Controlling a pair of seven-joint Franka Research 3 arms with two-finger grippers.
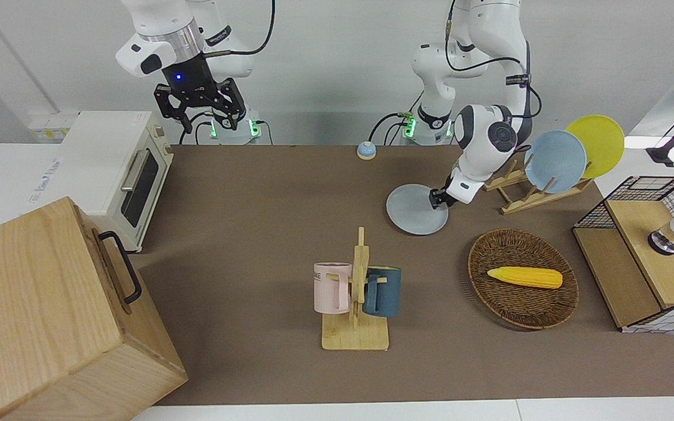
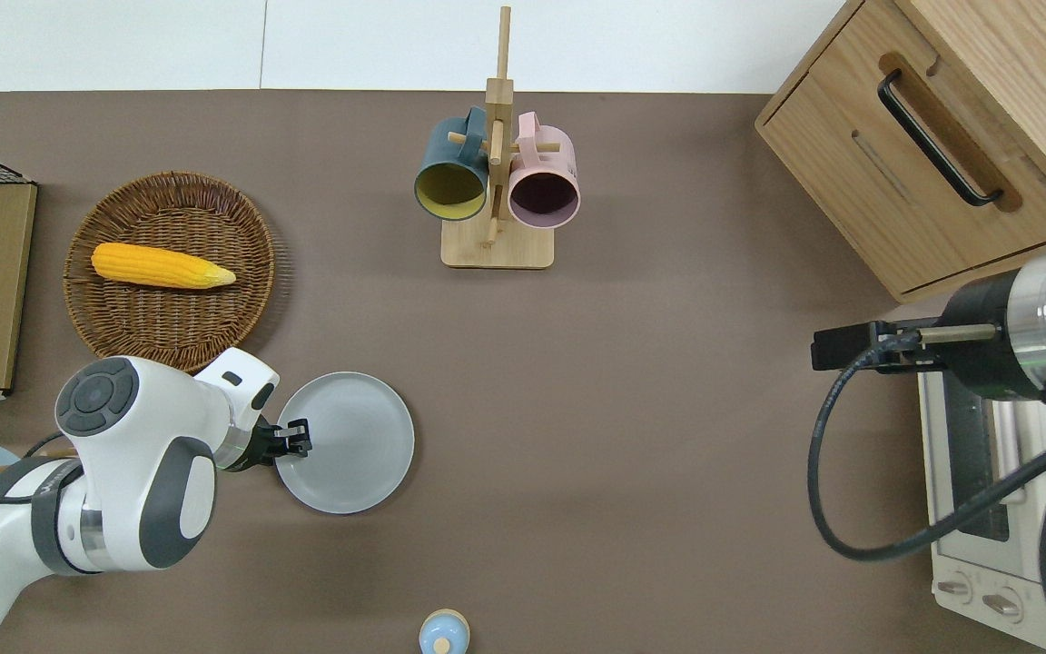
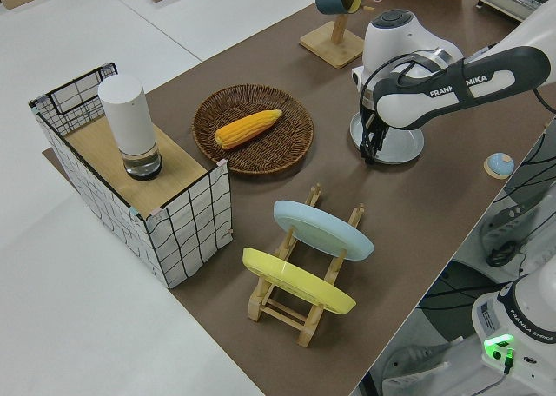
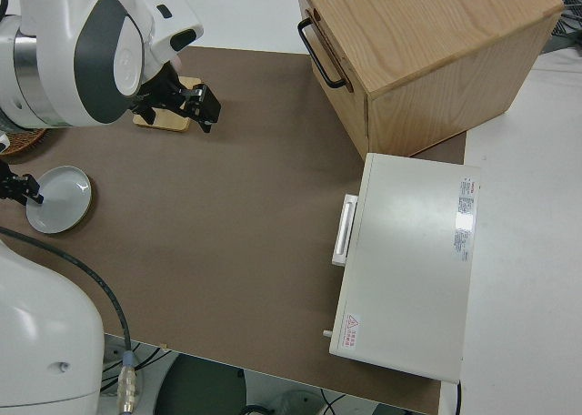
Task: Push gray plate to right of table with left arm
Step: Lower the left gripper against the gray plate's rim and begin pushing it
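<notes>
The gray plate (image 1: 414, 210) lies flat on the brown table (image 1: 267, 193), beside the plate rack and nearer to the robots than the wicker basket. It also shows in the overhead view (image 2: 352, 445), the left side view (image 3: 407, 146) and the right side view (image 4: 62, 201). My left gripper (image 1: 435, 199) is low at the plate's rim on the side toward the left arm's end of the table (image 2: 296, 439). It holds nothing. My right gripper (image 1: 199, 111) is open, and that arm is parked.
A wicker basket (image 2: 169, 300) with a corn cob (image 2: 162, 266) lies farther out than the plate. A mug rack (image 2: 496, 245) stands mid-table. A plate rack holds a sky-blue plate (image 1: 554, 161) and a yellow plate (image 1: 597, 145). A toaster oven (image 1: 112, 169) and wooden box (image 1: 50, 316) stand at the right arm's end.
</notes>
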